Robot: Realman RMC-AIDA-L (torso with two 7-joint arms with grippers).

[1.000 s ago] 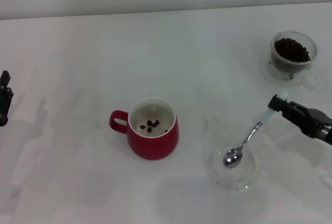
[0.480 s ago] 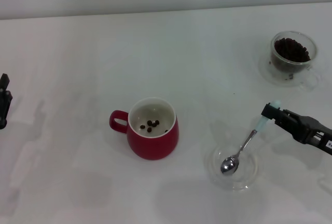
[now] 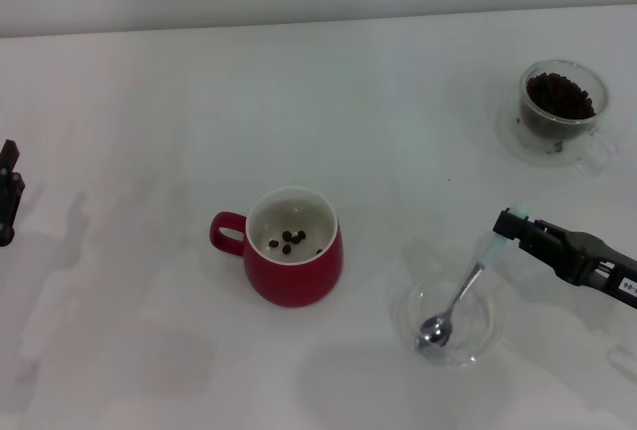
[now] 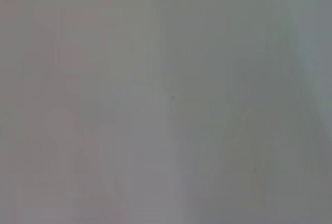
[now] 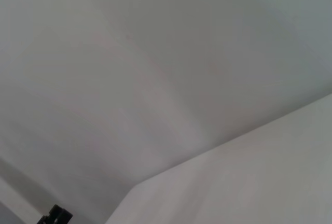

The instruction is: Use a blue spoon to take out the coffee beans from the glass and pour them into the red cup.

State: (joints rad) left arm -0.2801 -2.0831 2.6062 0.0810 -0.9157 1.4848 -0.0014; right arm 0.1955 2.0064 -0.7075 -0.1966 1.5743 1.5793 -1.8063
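The red cup (image 3: pixel 295 269) stands at the table's middle in the head view, with a few coffee beans (image 3: pixel 289 241) on its white bottom. The glass (image 3: pixel 562 104), at the far right, holds a dark heap of coffee beans (image 3: pixel 560 95). My right gripper (image 3: pixel 510 224) is shut on the pale handle of the blue spoon (image 3: pixel 461 296). The spoon slants down from it, and its empty metal bowl rests in a shallow clear dish (image 3: pixel 476 333) to the right of the cup. My left gripper (image 3: pixel 8 196) is parked at the left edge.
The glass stands on a clear saucer (image 3: pixel 513 141). White tabletop lies between the cup, the dish and the glass. Both wrist views show only blank pale surface, but for a black fingertip in the right one.
My right gripper has moved toward the table's front and slightly left, lowering the spoon. The spoon's bowl has slid toward the dish's front left. The left arm has barely moved.
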